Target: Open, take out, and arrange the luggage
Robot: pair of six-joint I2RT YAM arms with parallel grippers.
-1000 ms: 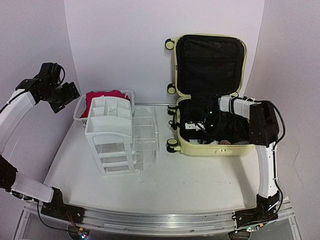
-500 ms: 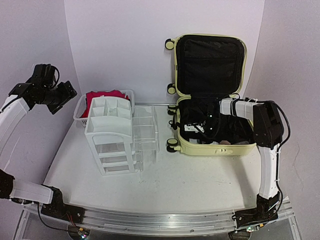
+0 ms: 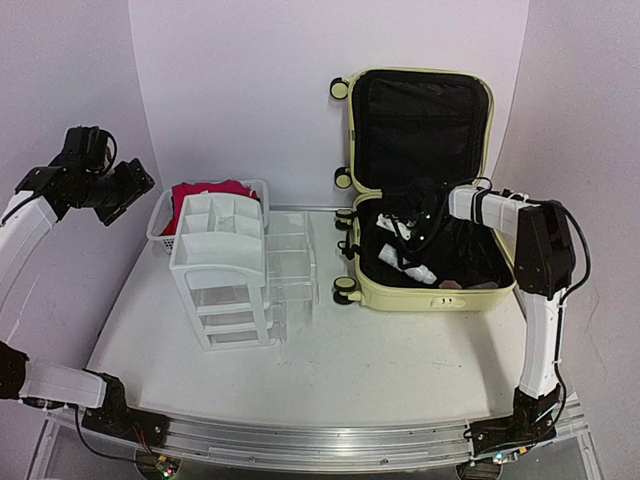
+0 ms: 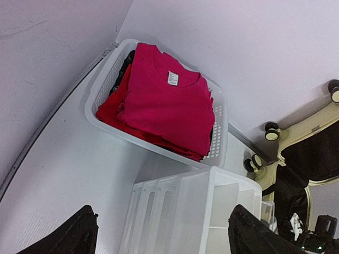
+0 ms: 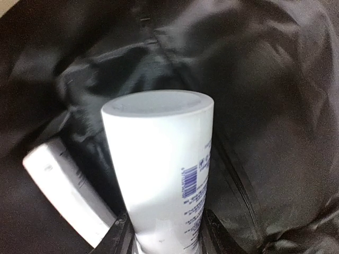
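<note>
The luggage (image 3: 400, 297), a large pale yellow hard-shell suitcase with rounded corners and black-and-cream wheels, lies open at the far right of the table, close to the back wall. Its lower shell rests flat on the surface and its lid stands upright behind it, showing black fabric lining. The right gripper (image 5: 167, 235) reaches into the lower shell, and its two fingers are closed against the sides of a white tube (image 5: 159, 159), a smooth plastic cylinder with blue print and a barcode, seen end-on against the crumpled dark lining. A flat white rectangular item (image 5: 63, 190) lies in the lining just beside the tube. To the left of the suitcase, near the middle of the table, stands a white plastic drawer organiser (image 3: 220, 270) with open compartments on top. Behind it, by the wall, sits a white mesh plastic basket (image 4: 217, 132) holding folded red T-shirts (image 4: 164, 100). The left gripper (image 4: 161, 233) hangs raised at the far left, above and beside the basket, with its black fingers spread wide and nothing between them. The table (image 3: 350, 370) is a matt white surface with square far corners. Plain pale lilac-white flat walls stand around it on three sides.
</note>
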